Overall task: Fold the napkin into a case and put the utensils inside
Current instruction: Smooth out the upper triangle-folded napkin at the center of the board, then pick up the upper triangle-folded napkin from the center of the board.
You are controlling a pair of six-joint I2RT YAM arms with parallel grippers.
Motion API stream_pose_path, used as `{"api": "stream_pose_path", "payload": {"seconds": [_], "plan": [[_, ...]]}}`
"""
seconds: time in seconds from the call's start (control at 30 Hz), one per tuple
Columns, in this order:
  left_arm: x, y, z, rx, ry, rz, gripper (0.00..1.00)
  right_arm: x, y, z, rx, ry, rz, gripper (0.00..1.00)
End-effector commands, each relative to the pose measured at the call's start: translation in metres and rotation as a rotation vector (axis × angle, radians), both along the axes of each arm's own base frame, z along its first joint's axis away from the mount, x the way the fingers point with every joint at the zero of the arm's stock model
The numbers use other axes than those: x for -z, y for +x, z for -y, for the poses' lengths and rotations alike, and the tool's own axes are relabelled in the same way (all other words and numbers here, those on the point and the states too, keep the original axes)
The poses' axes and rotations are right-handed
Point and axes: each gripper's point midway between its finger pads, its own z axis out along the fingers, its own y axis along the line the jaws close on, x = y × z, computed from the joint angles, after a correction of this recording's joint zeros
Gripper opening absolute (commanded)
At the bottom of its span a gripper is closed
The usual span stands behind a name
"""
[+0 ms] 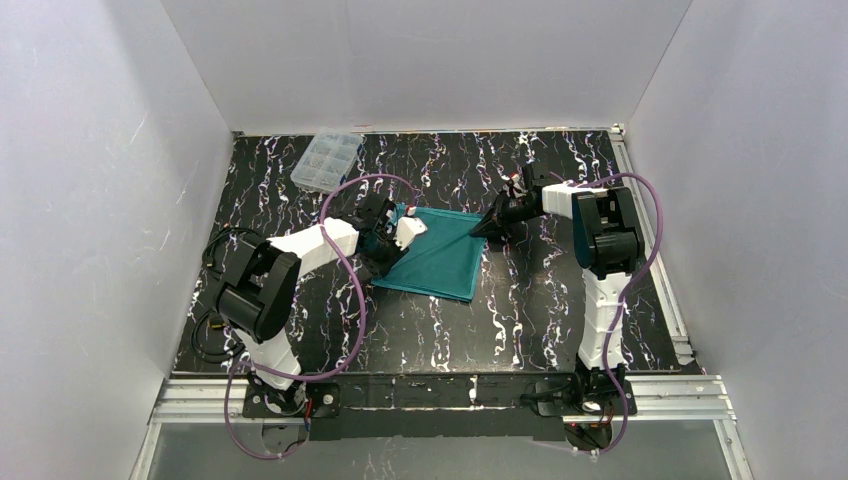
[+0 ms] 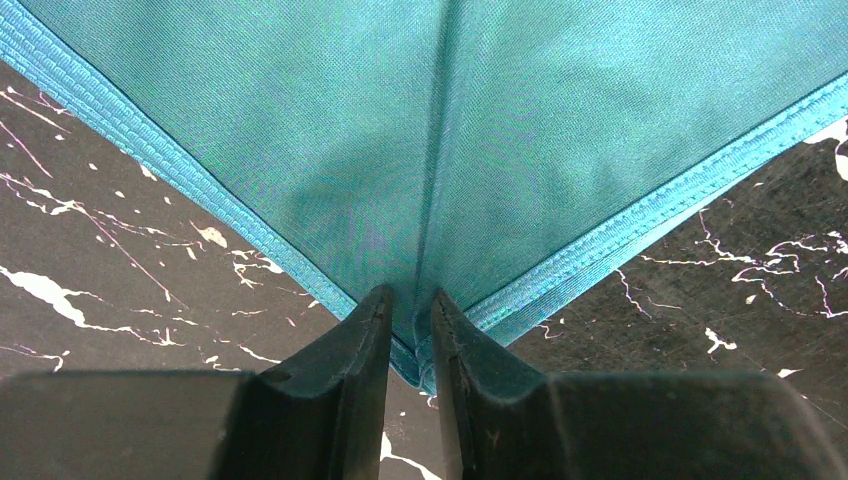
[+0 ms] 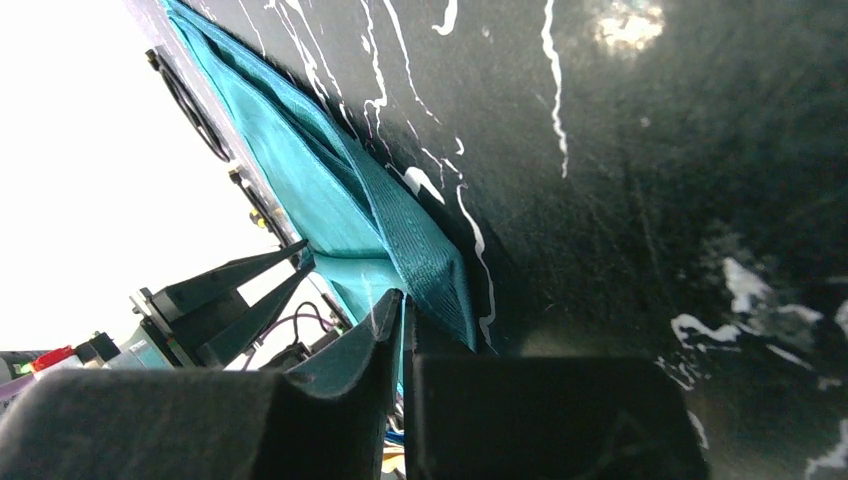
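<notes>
Nearest in my left wrist camera, the left gripper [image 2: 410, 305] is clamped on a hemmed corner of the napkin [image 1: 440, 262], with a crease running away from the pinch. The right gripper [image 3: 402, 310] is likewise nipped onto the diagonally opposite corner, where the cloth rises off the black marbled table [image 1: 520, 320].

I judge this to be a straightening of the already folded napkin. I'd let go of both corners next, leaving the napkin lying flat where it is.

The napkin lies mid-table between the grippers. It is nearly square, so I read no clear long axis. The taut line between the grippers runs diagonally across the napkin, from near left to far right.

Beyond it, far left, sits the clear compartment box [image 1: 327, 160]. I can't see the utensils.
</notes>
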Motion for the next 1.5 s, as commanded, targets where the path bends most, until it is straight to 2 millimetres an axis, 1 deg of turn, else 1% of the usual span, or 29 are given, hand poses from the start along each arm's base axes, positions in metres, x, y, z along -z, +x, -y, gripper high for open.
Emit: {"api": "stream_pose_path", "payload": {"seconds": [0.0, 0.07, 0.13, 0.2, 0.27, 0.33, 0.47, 0.57, 0.63, 0.7, 0.73, 0.77, 0.8, 0.83, 0.87, 0.9, 1.0, 1.07, 1.1, 1.17, 1.2, 1.27, 1.3, 1.4, 1.43, 1.47], "plan": [[0.002, -0.011, -0.007, 0.013, 0.021, -0.021, 0.2, -0.021, 0.014, 0.004, 0.011, 0.002, 0.085, 0.16], [0.0, -0.01, -0.007, 0.011, 0.02, -0.016, 0.2, -0.04, 0.019, 0.0, 0.009, 0.021, 0.13, 0.18], [-0.002, -0.009, -0.006, 0.007, 0.016, -0.014, 0.21, -0.052, 0.022, -0.003, 0.003, 0.03, 0.158, 0.22], [-0.005, -0.008, -0.004, -0.003, 0.01, -0.012, 0.23, -0.055, 0.021, -0.006, -0.005, 0.035, 0.169, 0.26], [-0.007, -0.007, -0.003, -0.011, 0.008, -0.014, 0.28, -0.055, 0.02, -0.006, -0.005, 0.036, 0.177, 0.28], [-0.01, -0.006, -0.002, -0.018, 0.005, -0.016, 0.3, -0.048, 0.017, -0.006, -0.004, 0.032, 0.164, 0.28], [-0.02, -0.006, 0.001, -0.029, -0.017, -0.015, 0.35, -0.02, 0.01, -0.002, -0.005, -0.012, 0.131, 0.28], [-0.031, -0.005, 0.004, -0.032, -0.037, -0.001, 0.39, -0.001, 0.006, 0.004, -0.009, -0.056, 0.104, 0.28], [-0.04, -0.004, 0.004, -0.038, -0.043, 0.003, 0.41, 0.007, 0.005, 0.006, -0.01, -0.079, 0.095, 0.29], [-0.051, -0.003, 0.005, -0.046, -0.051, 0.017, 0.44, 0.005, 0.006, 0.007, -0.015, -0.089, 0.097, 0.29], [-0.055, -0.003, 0.004, -0.051, -0.055, 0.025, 0.45, 0.0, 0.008, 0.007, -0.018, -0.094, 0.109, 0.3], [-0.061, -0.002, 0.003, -0.052, -0.059, 0.034, 0.54, -0.008, 0.01, 0.007, -0.018, -0.098, 0.124, 0.31], [-0.066, -0.002, 0.003, -0.052, -0.062, 0.041, 0.6, -0.018, 0.014, 0.006, -0.018, -0.101, 0.149, 0.33], [-0.071, -0.002, 0.002, -0.051, -0.066, 0.049, 0.61, -0.028, 0.018, 0.006, -0.016, -0.103, 0.173, 0.34], [-0.077, -0.001, 0.001, -0.05, -0.069, 0.054, 0.72, -0.04, 0.021, 0.005, -0.015, -0.105, 0.197, 0.35], [-0.083, -0.001, 0.001, -0.047, -0.078, 0.058, 0.76, -0.055, 0.022, 0.004, -0.019, -0.106, 0.223, 0.36], [-0.105, 0.0, 0.0, -0.037, -0.121, 0.069, 0.78, -0.094, 0.023, 0.0, -0.043, -0.118, 0.319, 0.41], [-0.118, 0.001, -0.003, -0.038, -0.16, 0.087, 0.83, -0.115, 0.015, -0.004, -0.082, -0.15, 0.393, 0.45], [-0.125, 0.0, -0.005, -0.032, -0.184, 0.098, 0.86, -0.123, 0.009, -0.005, -0.112, -0.177, 0.433, 0.48], [-0.135, -0.002, -0.007, -0.003, -0.236, 0.118, 0.87, -0.135, -0.007, -0.009, -0.176, -0.252, 0.509, 0.55], [-0.137, -0.005, -0.009, 0.013, -0.252, 0.123, 0.87, -0.135, -0.015, -0.008, -0.205, -0.308, 0.538, 0.58], [-0.141, -0.007, -0.012, 0.045, -0.287, 0.142, 0.87, -0.138, -0.034, -0.013, -0.281, -0.393, 0.626, 0.61], [-0.141, -0.012, -0.014, 0.077, -0.299, 0.147, 0.86, -0.14, -0.043, -0.016, -0.319, -0.436, 0.679, 0.63], [-0.136, -0.037, -0.014, 0.27, -0.324, 0.168, 0.86, -0.139, -0.065, -0.021, -0.418, -0.544, 0.838, 0.65], [-0.133, -0.045, -0.013, 0.369, -0.326, 0.193, 0.87, -0.138, -0.071, -0.022, -0.443, -0.563, 0.891, 0.66], [-0.129, -0.049, -0.014, 0.419, -0.321, 0.206, 0.87, -0.145, -0.075, -0.022, -0.453, -0.565, 0.96, 0.66]]}}
